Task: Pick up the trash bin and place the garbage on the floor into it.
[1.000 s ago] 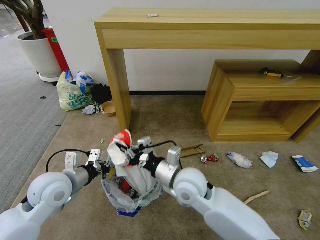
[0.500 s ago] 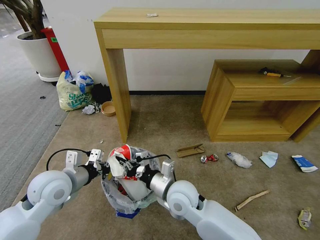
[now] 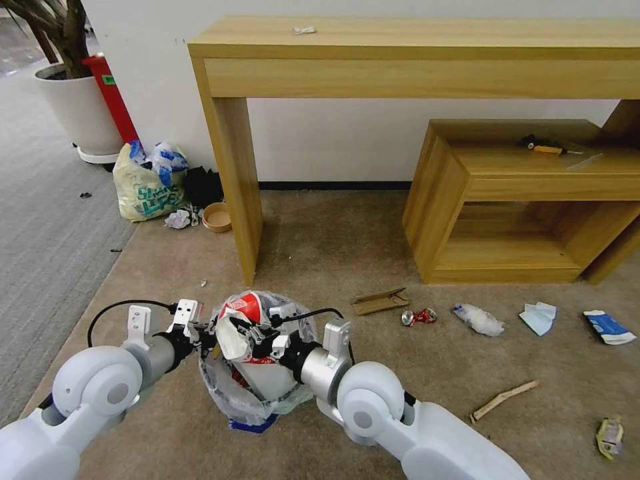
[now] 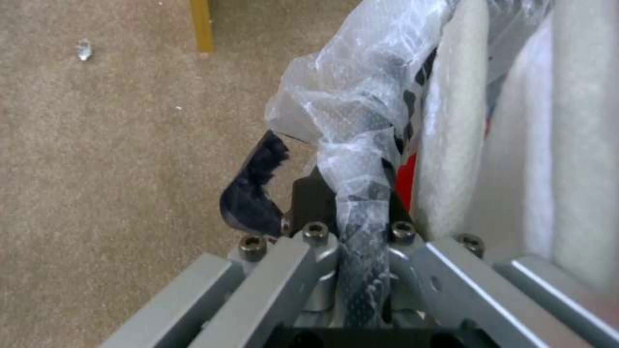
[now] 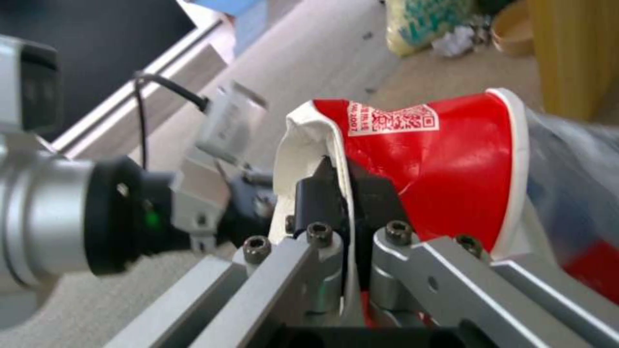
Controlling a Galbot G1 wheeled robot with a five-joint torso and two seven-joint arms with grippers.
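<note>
Trash bin (image 3: 257, 393), a small round dark container lined with a crinkly clear plastic bag with black lettering and a blue patch at its base, is seen low over the tan carpet (image 3: 347, 240), directly in front of the robot, between its 2 arms. The bin is gripped at its rim by the left gripper (image 4: 345, 193), whose fingers are pinched together on the bunched bag and rim edge; this grip appears meant to keep the mouth steady and open toward the other arm. Over that mouth, a crumpled red-and-white paper cup (image 5: 438, 164) is clamped by its white lip in the closed right gripper (image 5: 342, 193), evidently positioned so that the cup falls inside on release. White slippers and red wrappers already stand up inside the liner, so the bin is judged to be nearly full.

More garbage lies scattered on the carpet to the right: a folded cardboard piece (image 3: 380, 301), a crushed red can (image 3: 419, 316), a wad of clear plastic (image 3: 479, 319), a pale-blue tissue (image 3: 539, 316), a blue-white packet (image 3: 608, 327) and a wood stick (image 3: 503, 400). Much of the task is therefore judged unfinished.
</note>
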